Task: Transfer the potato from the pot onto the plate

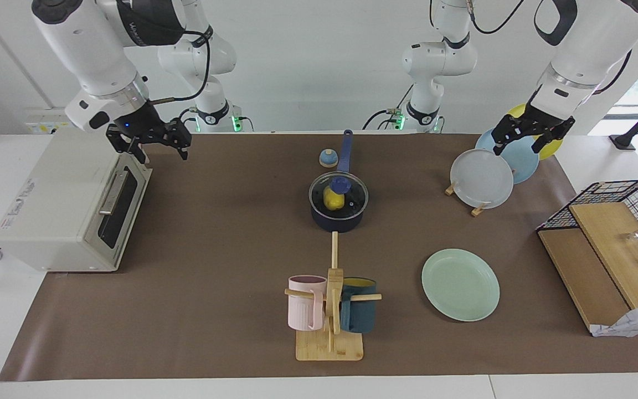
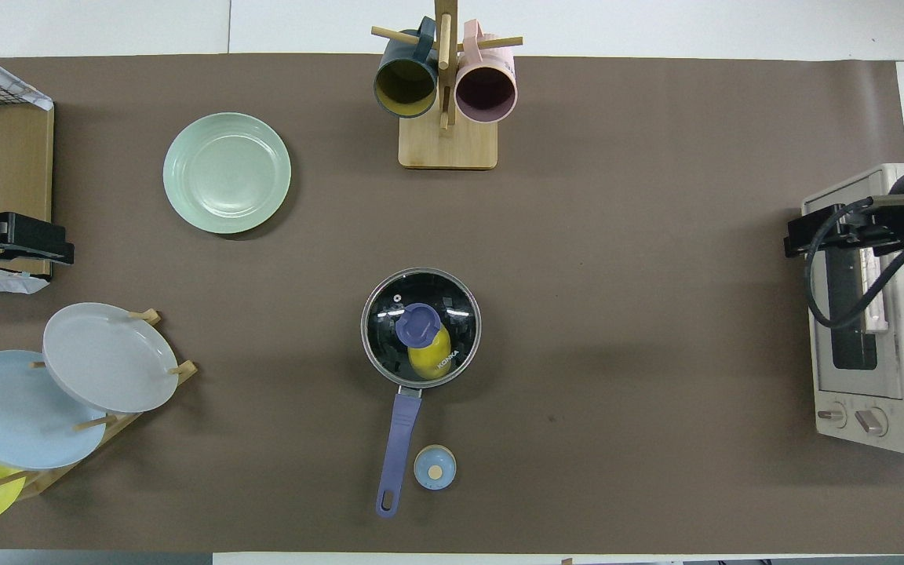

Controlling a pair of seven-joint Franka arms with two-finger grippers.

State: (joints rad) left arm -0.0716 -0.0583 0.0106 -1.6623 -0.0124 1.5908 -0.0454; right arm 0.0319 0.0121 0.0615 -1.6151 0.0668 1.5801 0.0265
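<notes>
At the middle of the brown-covered counter (image 1: 214, 233) stands the small dark navy saucepan (image 1: 337, 219) with its long blue straight handle (image 1: 345, 151) pointing toward the robots, and it is closed by a round glass lid (image 1: 358, 194) with a blue knob (image 1: 339, 184). Through the glass shows the small bright yellow dimpled potato (image 1: 332, 199), lying inside the pot partly under the knob. A little blue round bell-like object (image 1: 328, 158) sits just beside the handle, toward the right arm's end. The round pale mint-green plate (image 1: 460, 284) with a raised rim lies flat and bare, farther from the robots than the pot and toward the left arm's end, well apart from the pot. Farther from the robots than the pot, a wooden mug tree (image 1: 333, 310) carries a pink ribbed mug (image 1: 305, 302) and a dark teal mug (image 1: 359, 312). The left gripper (image 1: 529, 133) hangs in the air beside a wooden rack holding a grey-white plate (image 1: 481, 178), a light blue plate (image 1: 513, 155) and a yellow plate (image 1: 549, 145), its fingers spread apart and holding nothing. The right gripper (image 1: 150, 141) hangs over the top corner of a cream toaster oven (image 1: 64, 205) at the right arm's end, its fingers likewise spread and empty. A black wire basket with wooden boards (image 1: 607, 244) stands at the left arm's end.
</notes>
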